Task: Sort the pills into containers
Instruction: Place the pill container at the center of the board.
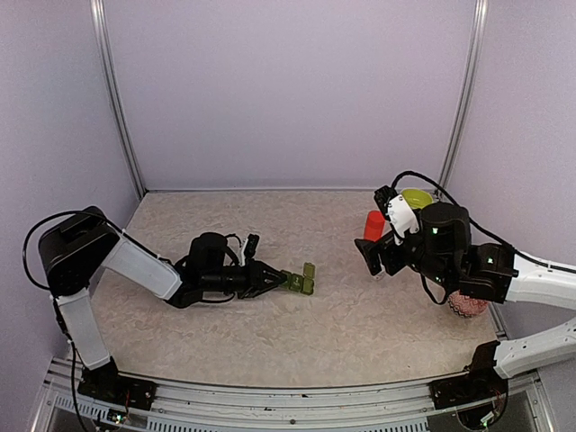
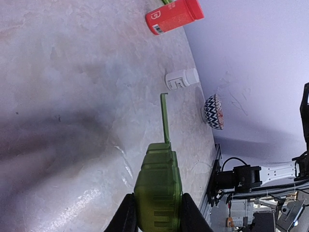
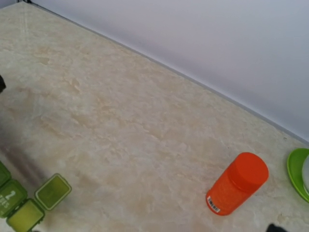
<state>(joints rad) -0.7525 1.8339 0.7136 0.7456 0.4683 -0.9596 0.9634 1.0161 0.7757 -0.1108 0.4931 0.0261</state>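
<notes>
A pale, marbled tabletop point(image 1: 297, 306) fills the floor of a lilac-walled enclosure. The left arm point(image 1: 135, 265) lies low and stretches toward the middle. Its left gripper point(image 1: 277, 282) is closed tight on one end of the containers point(image 1: 301, 283). The right arm point(image 1: 531, 279) is raised at the right side, and its right gripper point(image 1: 371, 256) is spread wide with nothing between the fingers, hanging above the tabletop. Behind that arm, near the back right corner, sits a lime-green bowl point(image 1: 417, 197). A bowl with a dark zigzag pattern point(image 1: 465, 306) sits near the right edge, closer to the bases. A red-orange bottle point(image 1: 373, 225) stands upright just left of the green bowl. The containers, a dark-green strip of joined boxes, are near the centre and well apart from the bottle. The lid of the box at the far end is swung open. Whether the strip rests on the surface or sits just above it cannot be told. A tiny bottle with a white cap point(image 2: 181, 79) stands upright between the red-orange bottle and the patterned bowl.
</notes>
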